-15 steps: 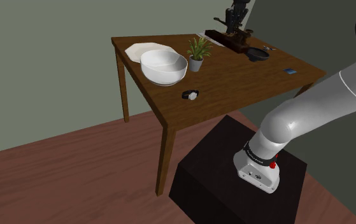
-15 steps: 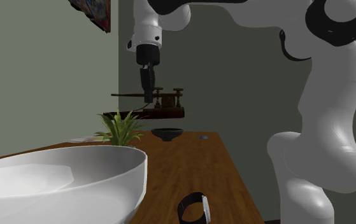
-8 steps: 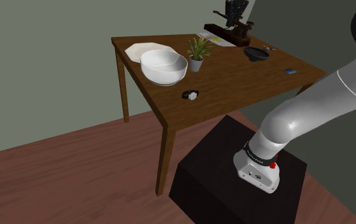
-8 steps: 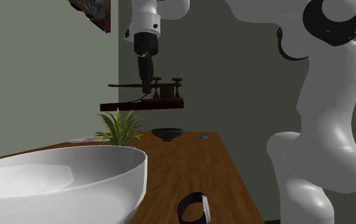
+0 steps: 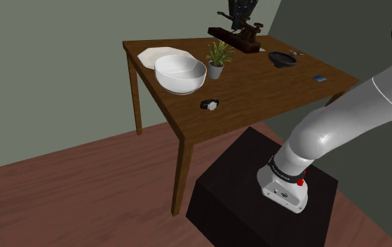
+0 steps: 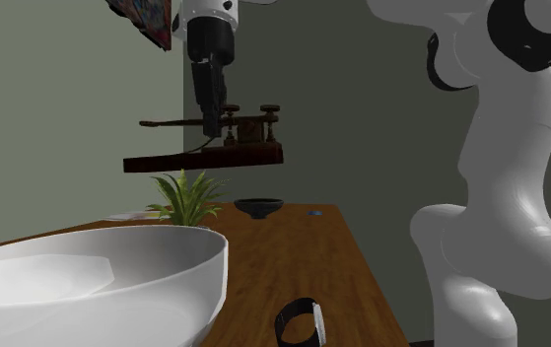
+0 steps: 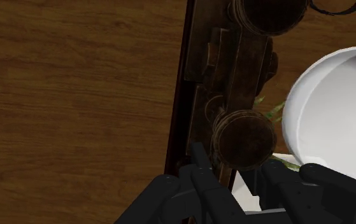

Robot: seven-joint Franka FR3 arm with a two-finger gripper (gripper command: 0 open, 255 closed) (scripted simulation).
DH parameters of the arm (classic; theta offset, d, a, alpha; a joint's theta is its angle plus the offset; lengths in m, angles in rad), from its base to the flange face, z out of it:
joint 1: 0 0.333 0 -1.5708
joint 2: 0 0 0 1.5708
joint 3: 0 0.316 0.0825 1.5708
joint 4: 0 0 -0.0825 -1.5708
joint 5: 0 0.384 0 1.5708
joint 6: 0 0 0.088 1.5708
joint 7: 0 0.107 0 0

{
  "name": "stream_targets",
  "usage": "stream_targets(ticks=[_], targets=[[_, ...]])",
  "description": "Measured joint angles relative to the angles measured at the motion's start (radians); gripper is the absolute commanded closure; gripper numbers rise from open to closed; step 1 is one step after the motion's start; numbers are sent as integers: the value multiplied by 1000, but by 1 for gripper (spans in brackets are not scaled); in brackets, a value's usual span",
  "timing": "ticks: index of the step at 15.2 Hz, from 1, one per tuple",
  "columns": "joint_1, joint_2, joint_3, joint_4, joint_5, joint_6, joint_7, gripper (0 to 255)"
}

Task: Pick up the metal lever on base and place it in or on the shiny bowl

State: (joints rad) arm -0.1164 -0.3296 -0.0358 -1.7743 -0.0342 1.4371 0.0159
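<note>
The lever on its dark wooden base (image 5: 235,36) hangs in the air over the far side of the table, clear of the surface. My gripper (image 5: 240,15) is shut on its thin metal arm from above. In the second exterior view the gripper (image 6: 209,126) clasps the lever (image 6: 209,160) high above the potted plant (image 6: 189,200). In the wrist view the lever (image 7: 234,76) runs out from between the gripper (image 7: 237,181), and the white bowl (image 7: 335,114) lies below, beside it. That large glossy white bowl (image 5: 180,74) (image 6: 86,286) sits near the table's left end in the shoulder view.
A small dark bowl (image 5: 282,59) (image 6: 259,207) stands at the back of the wooden table (image 5: 257,91). The plant (image 5: 218,56) is right of the white bowl, a white plate (image 5: 156,54) behind it, a black-and-white band (image 5: 209,105) in front. A small blue item (image 5: 318,78) lies near the right edge.
The gripper has risen and carried the lever on its base toward the shoulder view's left, from above the dark bowl's side to behind the plant. Nothing else moved.
</note>
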Motion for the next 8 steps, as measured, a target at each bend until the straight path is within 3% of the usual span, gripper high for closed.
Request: stream_targets(ticks=[8], targets=[[68, 65, 131, 95, 39, -34, 198, 255]])
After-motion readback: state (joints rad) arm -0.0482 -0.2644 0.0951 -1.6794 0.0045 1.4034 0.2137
